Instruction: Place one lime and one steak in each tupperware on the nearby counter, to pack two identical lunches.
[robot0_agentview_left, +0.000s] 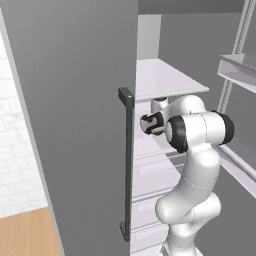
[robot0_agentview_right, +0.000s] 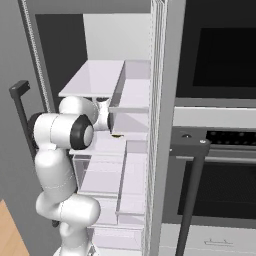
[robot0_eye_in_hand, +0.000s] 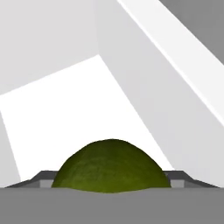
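A small round green lime (robot0_eye_in_hand: 111, 168) sits between the two dark fingertips (robot0_eye_in_hand: 41, 178) of my gripper (robot0_eye_in_hand: 111, 180), which press on both of its sides. From the left base view the gripper (robot0_agentview_left: 155, 130) reaches into the open fridge just above a white shelf, the lime (robot0_agentview_left: 158, 132) showing as a green speck under the hand. The right base view shows the same lime (robot0_agentview_right: 117, 135) inside the fridge. The steak, the tupperware and the counter are out of view.
The grey fridge door (robot0_agentview_left: 75, 125) with its dark vertical handle (robot0_agentview_left: 127, 160) stands open to my left. White shelves (robot0_agentview_right: 100, 77) and drawers (robot0_agentview_right: 107, 180) fill the fridge. A door bin (robot0_agentview_left: 240, 70) hangs on the right. A black oven (robot0_agentview_right: 220, 50) stands beside the fridge.
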